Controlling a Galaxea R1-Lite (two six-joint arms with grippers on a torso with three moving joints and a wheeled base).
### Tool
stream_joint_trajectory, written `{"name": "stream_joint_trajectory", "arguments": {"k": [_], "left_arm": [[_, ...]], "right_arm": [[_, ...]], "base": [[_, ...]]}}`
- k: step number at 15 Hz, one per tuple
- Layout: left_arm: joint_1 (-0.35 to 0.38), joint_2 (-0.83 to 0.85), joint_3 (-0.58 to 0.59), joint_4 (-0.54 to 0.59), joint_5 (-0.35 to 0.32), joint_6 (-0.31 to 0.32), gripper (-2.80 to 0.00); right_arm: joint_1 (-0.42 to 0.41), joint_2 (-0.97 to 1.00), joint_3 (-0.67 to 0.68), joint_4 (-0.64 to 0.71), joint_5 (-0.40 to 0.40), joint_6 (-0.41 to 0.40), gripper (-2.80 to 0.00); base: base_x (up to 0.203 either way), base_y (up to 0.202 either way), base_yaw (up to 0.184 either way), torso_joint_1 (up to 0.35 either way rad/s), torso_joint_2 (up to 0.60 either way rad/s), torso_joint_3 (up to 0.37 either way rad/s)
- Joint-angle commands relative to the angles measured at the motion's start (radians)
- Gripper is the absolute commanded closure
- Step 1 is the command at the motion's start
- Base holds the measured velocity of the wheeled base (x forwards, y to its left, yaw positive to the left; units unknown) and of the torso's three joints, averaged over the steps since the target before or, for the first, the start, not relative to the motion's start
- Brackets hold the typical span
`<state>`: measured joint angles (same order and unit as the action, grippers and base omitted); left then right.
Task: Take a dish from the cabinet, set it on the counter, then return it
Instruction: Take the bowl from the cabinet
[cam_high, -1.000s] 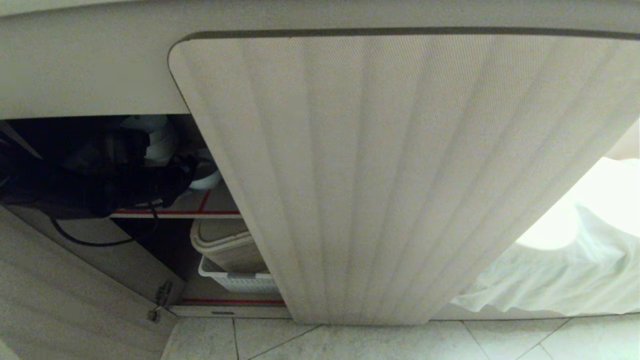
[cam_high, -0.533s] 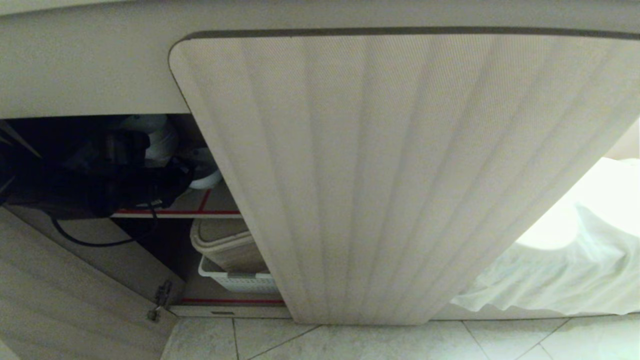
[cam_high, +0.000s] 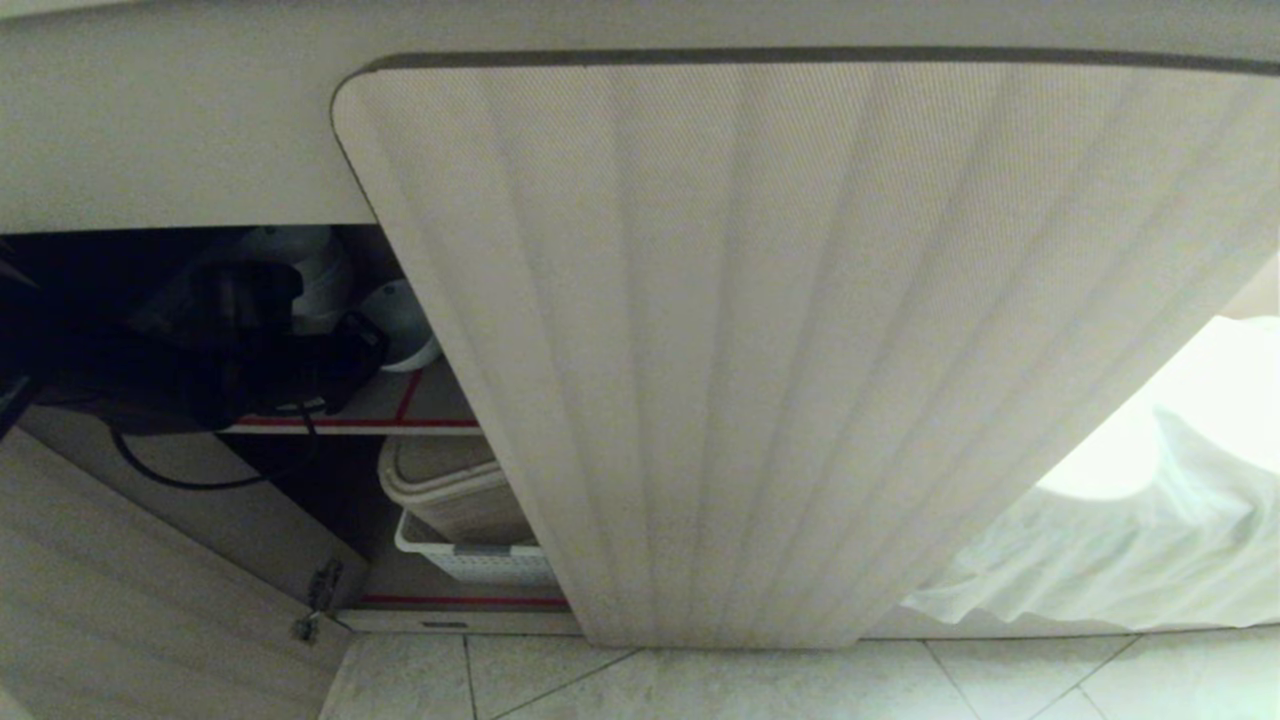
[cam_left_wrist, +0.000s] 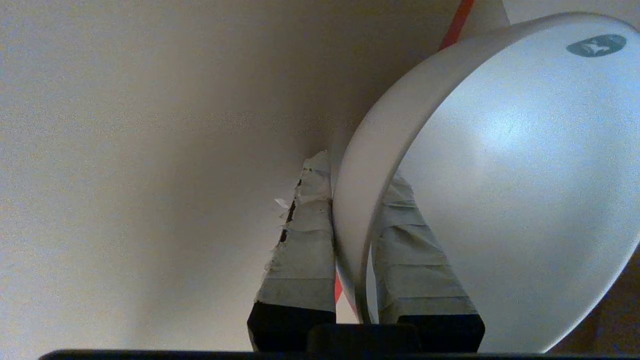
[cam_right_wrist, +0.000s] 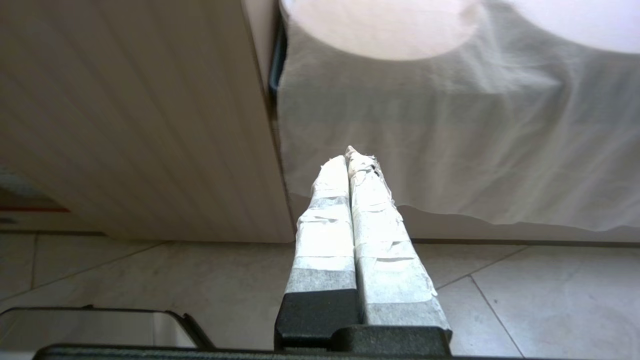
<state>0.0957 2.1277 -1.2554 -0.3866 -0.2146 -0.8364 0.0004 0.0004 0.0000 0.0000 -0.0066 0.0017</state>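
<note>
The dish (cam_high: 400, 322), a small white bowl, is tipped on its side over the upper shelf (cam_high: 425, 405) inside the cabinet (cam_high: 800, 350). My left gripper (cam_high: 368, 340) reaches in through the open left side and is shut on the dish's rim. In the left wrist view the taped fingers (cam_left_wrist: 305, 240) clamp the rim of the dish (cam_left_wrist: 500, 175), one inside and one outside, with my left gripper (cam_left_wrist: 356, 172) over the beige shelf. My right gripper (cam_right_wrist: 350, 156) hangs shut and empty over the floor, outside the cabinet. The counter's top is out of view.
More white bowls (cam_high: 300, 262) stand behind the arm. On the lower shelf sit a beige bin (cam_high: 450, 490) and a white basket (cam_high: 470, 562). The left door (cam_high: 120, 580) hangs open. A white cloth (cam_high: 1150, 540) drapes at the right above the tiled floor (cam_high: 800, 685).
My left gripper has closed on the dish's rim. The dish has tipped a little on the shelf. The right arm has kept still.
</note>
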Motion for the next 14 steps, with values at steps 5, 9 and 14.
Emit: {"name": "stream_joint_trajectory", "arguments": {"k": [5, 9, 14], "left_arm": [[-0.002, -0.007, -0.024, -0.009, 0.000, -0.003, 0.00], [-0.002, -0.026, -0.055, 0.000, -0.003, -0.004, 0.00], [-0.005, -0.055, -0.050, 0.003, -0.003, -0.007, 0.00]], "right_arm": [[0.000, 0.000, 0.000, 0.000, 0.000, 0.000, 0.00], [0.001, 0.000, 0.000, 0.000, 0.000, 0.000, 0.00], [0.001, 0.000, 0.000, 0.000, 0.000, 0.000, 0.00]], "base": [[0.000, 0.000, 0.000, 0.000, 0.00, 0.000], [0.000, 0.000, 0.000, 0.000, 0.00, 0.000], [0.000, 0.000, 0.000, 0.000, 0.00, 0.000]]}}
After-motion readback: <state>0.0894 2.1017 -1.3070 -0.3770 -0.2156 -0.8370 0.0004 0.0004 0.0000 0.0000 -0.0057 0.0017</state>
